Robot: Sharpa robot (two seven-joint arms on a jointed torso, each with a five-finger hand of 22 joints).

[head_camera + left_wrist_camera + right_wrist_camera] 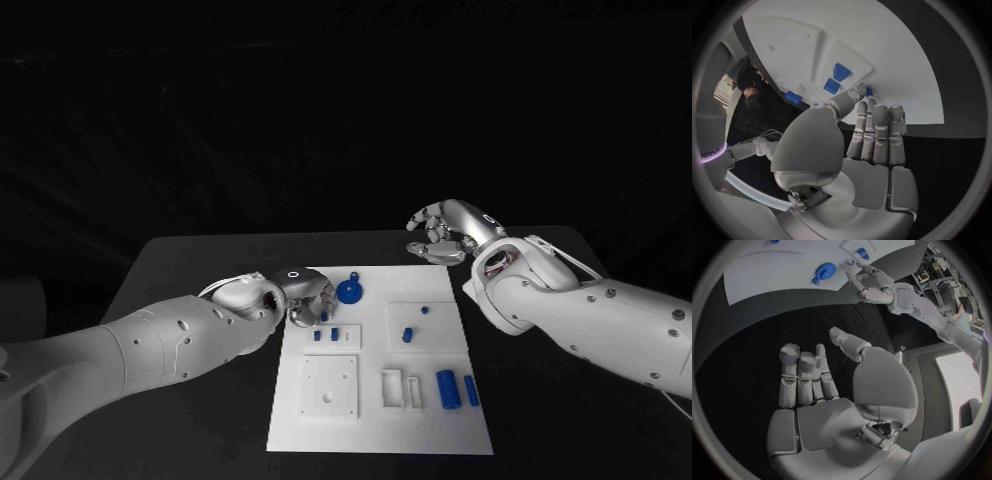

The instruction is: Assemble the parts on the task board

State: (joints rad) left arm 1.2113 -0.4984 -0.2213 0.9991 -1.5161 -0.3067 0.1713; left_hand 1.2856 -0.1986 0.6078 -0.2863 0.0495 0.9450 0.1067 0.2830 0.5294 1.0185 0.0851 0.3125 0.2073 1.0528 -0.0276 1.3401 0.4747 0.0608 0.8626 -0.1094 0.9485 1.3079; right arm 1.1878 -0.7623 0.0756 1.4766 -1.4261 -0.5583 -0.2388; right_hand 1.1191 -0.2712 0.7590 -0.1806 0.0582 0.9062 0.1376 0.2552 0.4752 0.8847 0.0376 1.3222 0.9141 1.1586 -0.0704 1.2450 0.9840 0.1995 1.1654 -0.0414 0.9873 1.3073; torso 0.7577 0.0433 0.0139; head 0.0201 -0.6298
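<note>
White and flat, the rectangular task board [378, 400] runs lengthwise away from you down the middle of the black surface [188, 262]. Near its front right corner lie two blue cylinders [457, 388], long axes pointing front to back. Farther in, by the left edge, your left hand [300, 296] hangs just over two small blue blocks [326, 334], fingers curled toward the thumb, a small blue piece between them. Just beyond it sits a blue round knob [351, 291]. Your right hand [447, 232] hovers past the far right corner, fingers loosely apart and empty, well clear, so the left is nearer.
</note>
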